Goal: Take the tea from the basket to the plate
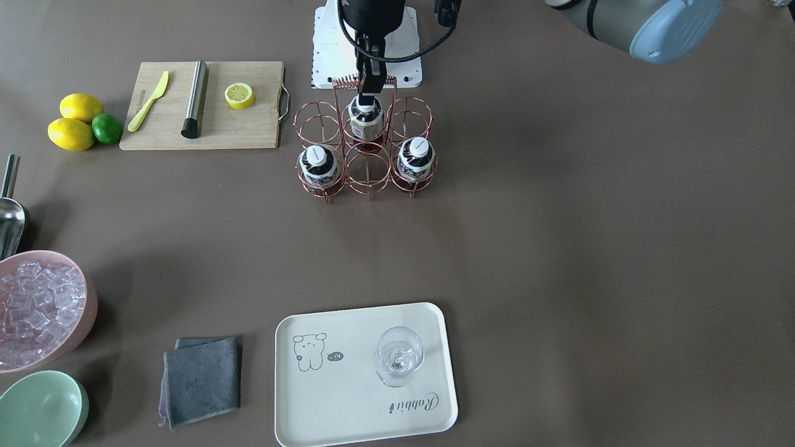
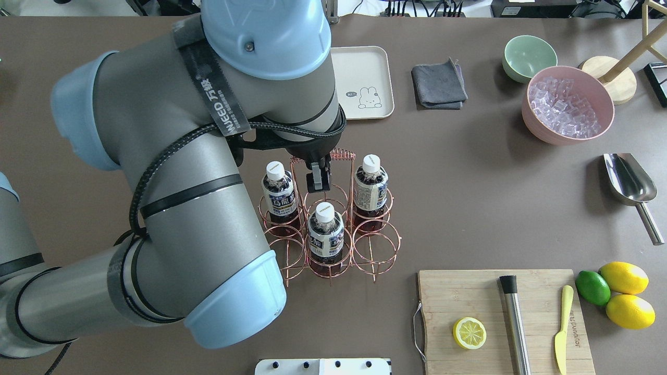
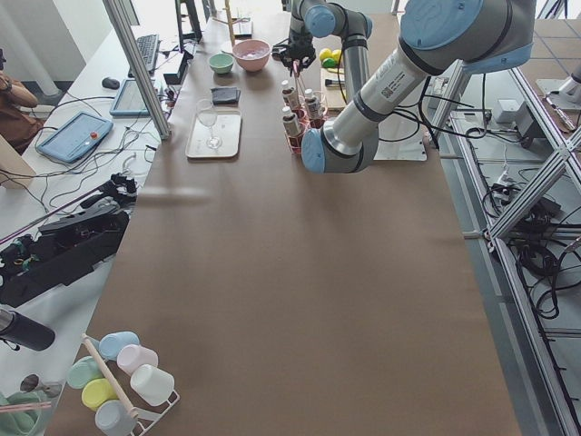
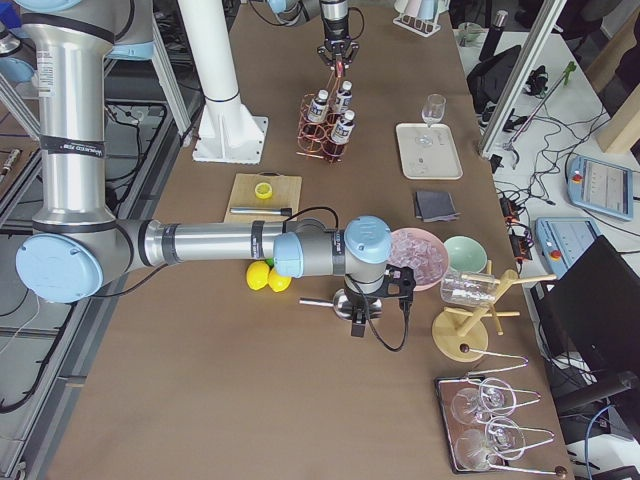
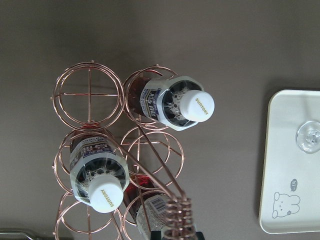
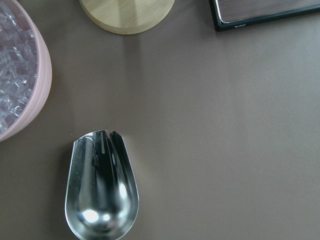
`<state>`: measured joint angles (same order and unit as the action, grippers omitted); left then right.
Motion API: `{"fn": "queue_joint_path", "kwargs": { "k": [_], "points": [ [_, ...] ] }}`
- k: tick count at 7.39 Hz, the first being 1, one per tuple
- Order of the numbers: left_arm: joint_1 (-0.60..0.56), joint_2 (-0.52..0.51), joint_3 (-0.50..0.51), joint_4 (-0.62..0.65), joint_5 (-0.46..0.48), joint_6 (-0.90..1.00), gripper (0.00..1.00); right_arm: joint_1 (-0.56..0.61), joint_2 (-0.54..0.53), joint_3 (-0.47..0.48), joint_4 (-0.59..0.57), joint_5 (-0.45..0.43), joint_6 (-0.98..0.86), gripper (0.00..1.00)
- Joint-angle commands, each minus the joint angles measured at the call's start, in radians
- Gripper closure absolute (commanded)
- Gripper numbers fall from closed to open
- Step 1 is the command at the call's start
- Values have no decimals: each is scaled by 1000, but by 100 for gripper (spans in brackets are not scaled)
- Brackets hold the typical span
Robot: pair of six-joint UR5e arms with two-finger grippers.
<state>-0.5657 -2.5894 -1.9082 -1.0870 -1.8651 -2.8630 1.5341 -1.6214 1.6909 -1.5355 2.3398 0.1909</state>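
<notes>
Overhead exterior: left gripper (image 2: pixel 318 182), closed on the handle, is near basket's (image 2: pixel 342 154) 6 o'clock tea (image 2: pixel 325 234); likely light, rigid, slick, so grip beneath cap.

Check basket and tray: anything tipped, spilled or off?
Nothing stands out. All three bottles stand upright in the basket with caps on, and the glass stands upright on the tray. No spill is visible.
</notes>
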Motion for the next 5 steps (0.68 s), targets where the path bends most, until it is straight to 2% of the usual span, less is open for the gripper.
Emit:
{"fn": "queue_joint_path", "kwargs": {
  "k": [1, 5],
  "points": [
    [21, 5, 3, -28, 39, -22, 100, 0, 0, -2, 0, 0, 1, 0],
    [21, 3, -11, -30, 41, -32, 100, 0, 6, 7, 2, 3, -4, 0]
  ]
}}
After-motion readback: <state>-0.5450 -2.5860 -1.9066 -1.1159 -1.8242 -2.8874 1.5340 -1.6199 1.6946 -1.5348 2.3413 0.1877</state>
